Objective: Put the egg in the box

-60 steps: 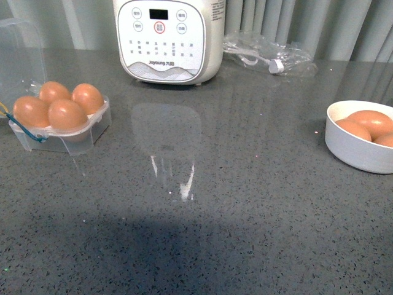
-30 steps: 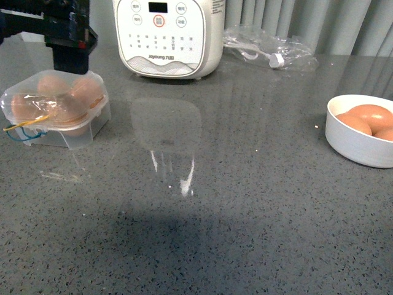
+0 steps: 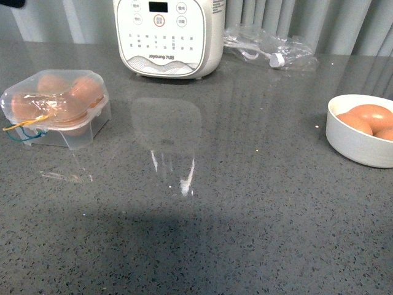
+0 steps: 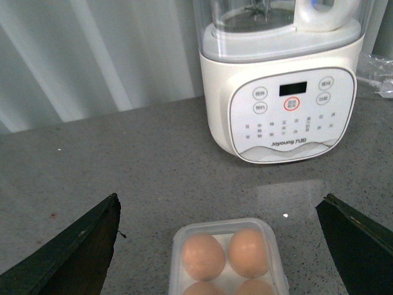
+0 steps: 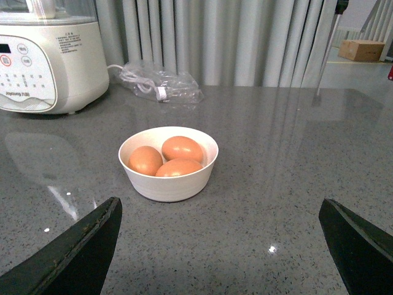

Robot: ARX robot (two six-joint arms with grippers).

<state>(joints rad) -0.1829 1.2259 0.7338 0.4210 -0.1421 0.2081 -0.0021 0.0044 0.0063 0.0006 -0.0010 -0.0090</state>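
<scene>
The box stands at the table's left with its clear domed lid shut over several orange-brown eggs; a blue-yellow cord hangs at its left edge. In the left wrist view the box lies below and between the fingers, with two eggs showing in full. My left gripper hovers open above it, holding nothing. My right gripper is open and empty, short of the white bowl holding three eggs. Only a dark tip of my left gripper shows in the front view, at the top left corner.
A white Joyoung appliance stands at the back centre, just behind the box in the left wrist view. A crumpled clear bag with a cable lies to its right. The bowl sits at the right edge. Grey curtains close off the back.
One second ago the box lid stood open. Half a second ago it was shut, with my left gripper right behind it. That gripper has since risen almost out of the front view.
</scene>
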